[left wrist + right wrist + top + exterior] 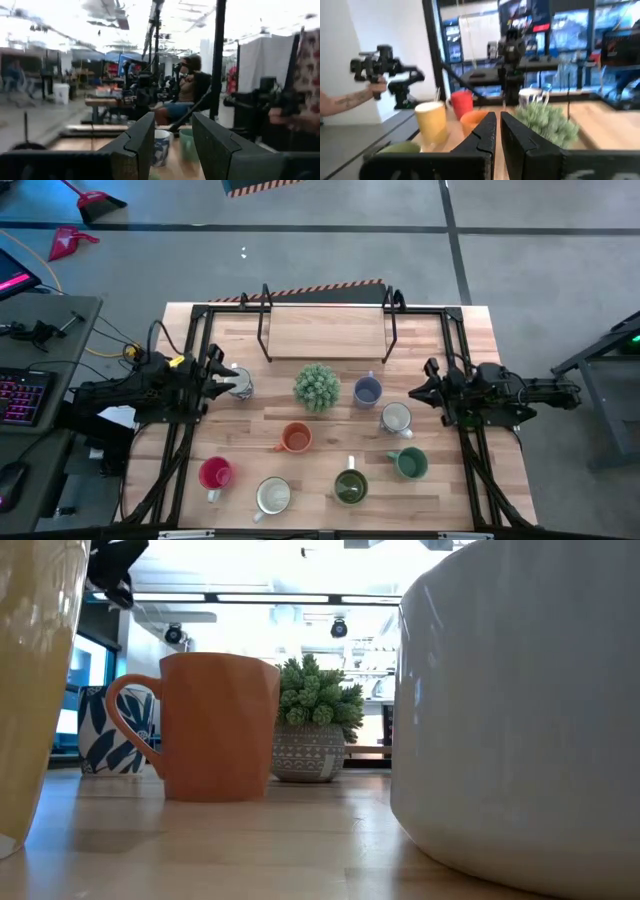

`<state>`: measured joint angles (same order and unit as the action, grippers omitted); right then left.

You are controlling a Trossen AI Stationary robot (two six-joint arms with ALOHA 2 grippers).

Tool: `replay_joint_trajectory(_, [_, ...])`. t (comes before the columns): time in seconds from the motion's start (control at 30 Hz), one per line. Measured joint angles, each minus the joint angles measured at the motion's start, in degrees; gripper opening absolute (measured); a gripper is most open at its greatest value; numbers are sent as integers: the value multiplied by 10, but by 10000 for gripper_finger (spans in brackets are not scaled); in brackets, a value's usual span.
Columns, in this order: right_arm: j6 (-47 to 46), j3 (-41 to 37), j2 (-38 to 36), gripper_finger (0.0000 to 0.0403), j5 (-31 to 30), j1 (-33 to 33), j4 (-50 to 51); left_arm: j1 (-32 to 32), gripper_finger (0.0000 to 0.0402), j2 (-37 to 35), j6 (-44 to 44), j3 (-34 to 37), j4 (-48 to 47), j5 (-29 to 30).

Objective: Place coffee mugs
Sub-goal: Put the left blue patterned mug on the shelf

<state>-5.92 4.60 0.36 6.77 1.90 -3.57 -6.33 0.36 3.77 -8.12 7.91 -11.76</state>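
Several coffee mugs stand upright on the wooden table (pixel 330 515): blue-patterned white (pixel 239 384), pale blue (pixel 367 391), white (pixel 396 418), green (pixel 410 464), dark green (pixel 350 486), cream (pixel 273 496), red (pixel 215 474) and orange (pixel 296 439). My left gripper (pixel 222 378) hovers open at the left edge, just short of the patterned mug (pixel 161 145), and a mug across the table shows through the gap between its fingers. My right gripper (pixel 421 390) hovers shut at the right edge, beside the white mug, with nothing in it (pixel 498 131).
A spiky green plant (pixel 317 386) in a pot stands mid-table between the mugs. A wooden shelf on a black frame (pixel 328 330) spans the far edge. Black frame rails run along both sides. A person's hand (pixel 377 87) holds a camera rig beyond the table.
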Motion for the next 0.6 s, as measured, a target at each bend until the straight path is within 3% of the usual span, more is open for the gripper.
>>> replay_joint_trajectory(0.13, [-2,0,0,16,-39,0,-60,0,120,4,10,0,62,45])
replay_joint_trajectory(0.23, [-13,14,0,19,-64,0,-74,0,120,8,35,0,88,46])
replay_joint_trajectory(0.4, [-35,59,22,35,-97,0,-50,0,120,42,102,-5,82,67])
replay_joint_trajectory(0.6, [-26,149,110,66,-106,0,27,0,120,132,66,-65,83,76])
